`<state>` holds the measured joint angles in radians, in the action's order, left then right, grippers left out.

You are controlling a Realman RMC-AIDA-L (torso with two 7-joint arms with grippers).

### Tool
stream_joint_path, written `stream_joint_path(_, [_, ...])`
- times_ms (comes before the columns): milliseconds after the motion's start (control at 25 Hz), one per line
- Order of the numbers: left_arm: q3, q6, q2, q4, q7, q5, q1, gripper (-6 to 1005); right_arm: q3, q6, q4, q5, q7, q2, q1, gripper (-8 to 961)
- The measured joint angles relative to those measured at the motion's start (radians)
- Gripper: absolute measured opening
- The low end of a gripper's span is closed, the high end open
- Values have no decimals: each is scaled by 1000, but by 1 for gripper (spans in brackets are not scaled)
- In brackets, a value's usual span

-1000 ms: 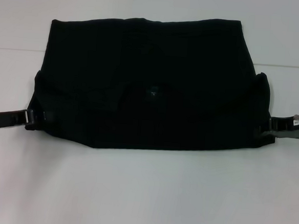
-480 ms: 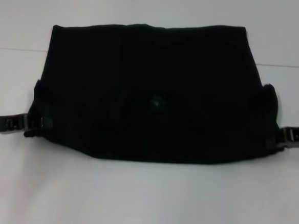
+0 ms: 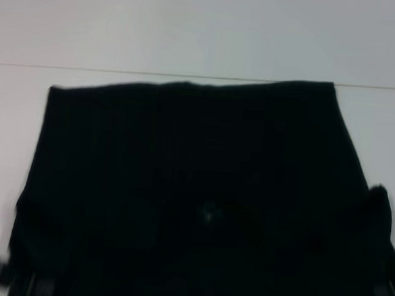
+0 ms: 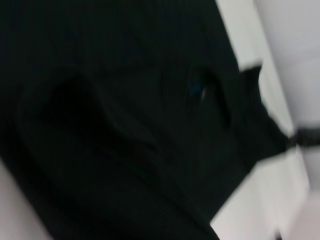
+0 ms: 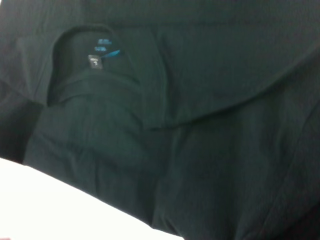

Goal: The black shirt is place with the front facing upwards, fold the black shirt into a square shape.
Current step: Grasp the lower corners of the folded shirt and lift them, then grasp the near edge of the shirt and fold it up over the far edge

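Head view shows the black shirt (image 3: pixel 194 195) spread across the white counter (image 3: pixel 192 32), filling most of the frame, its far edge lying near a thin line that crosses the counter. The cream lettering is not visible; I see only plain black cloth with the small neck label (image 3: pixel 208 215) showing near the middle. My left fingers (image 3: pixel 28 286) sit at the shirt's near left corner, at the bottom edge of the frame, and my right fingers (image 3: pixel 385 293) sit at the near right corner. Each touches the cloth at its side edge and is pinching it, though black on black hides the tips.

Left wrist view shows a dark sweep of shirt with the blue label (image 4: pixel 196 90), and farther off my other arm's fingers (image 4: pixel 306 136) at the opposite corner of the cloth. Right wrist view shows the collar opening and the blue label (image 5: pixel 102 52) on top of a folded layer, with a curved hem crossing above it and white counter at one corner.

I judge that I am in the middle of a lengthwise fold, pulling the whole shirt toward the near side with both arms together. The next move calls for keeping both corners level and taut, laying the edge down squarely, then letting go without dragging the cloth.
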<state>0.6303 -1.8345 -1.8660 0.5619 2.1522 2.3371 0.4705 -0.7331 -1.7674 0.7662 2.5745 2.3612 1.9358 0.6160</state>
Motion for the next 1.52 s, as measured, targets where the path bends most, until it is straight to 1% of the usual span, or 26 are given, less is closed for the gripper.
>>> stream_joint_path(80, [6,-63,2,-1,1,76,8,38,-1,-53,0,2,-31,0,-13,46])
stream_joint_path(160, [9,-102,3,-1,6,142,22,38,-1,-93,1,2,-52,5,-19,46])
stream_joint_path(240, [6,-115,4,0,14,165,32,38,-2,-97,-1,5,-65,9,-22,46])
stream_joint_path(360, [-22,-114,4,1,9,150,44,38,18,-58,-26,5,-85,10,-18,47])
stream_joint_path(480, [-107,-103,1,-3,-4,124,66,38,82,-9,-67,-15,-89,2,5,47])
stream_joint_path(560, [-191,-92,-1,-3,-2,93,91,38,140,15,-80,-52,-88,-8,19,46])
stream_joint_path(680, [-320,-3,1,-7,49,72,127,38,249,64,-105,-144,-77,-30,36,46])
stream_joint_path(760, [-383,118,0,-10,84,55,146,38,307,133,-139,-231,-71,-43,43,47])
stream_joint_path(800, [-400,175,-3,-13,90,42,150,38,323,167,-156,-273,-71,-46,44,48])
stream_joint_path(880, [-422,296,-13,-29,91,-1,154,38,332,277,-205,-377,-82,-41,47,50])
stream_joint_path(920, [-426,356,-22,-41,82,-33,155,38,331,328,-231,-418,-93,-33,49,51])
stream_joint_path(1000, [-428,460,-44,-59,54,-89,155,38,327,449,-277,-486,-143,-10,59,53])
stream_joint_path(1040, [-428,510,-61,-63,27,-121,154,38,326,514,-297,-507,-178,12,68,54])
stream_joint_path(1080, [-429,551,-77,-64,3,-147,152,38,326,556,-304,-518,-201,27,74,55])
stream_joint_path(1240, [-429,695,-134,-69,-90,-263,148,37,327,776,-324,-587,-347,120,111,60])
stream_joint_path(1280, [-429,726,-146,-74,-119,-294,147,37,327,810,-326,-609,-377,133,117,61])
stream_joint_path(1360, [-427,777,-163,-90,-172,-345,150,37,327,900,-354,-676,-465,154,137,63])
stream_joint_path(1520, [-422,858,-184,-120,-261,-422,161,37,327,998,-439,-791,-622,155,175,67])
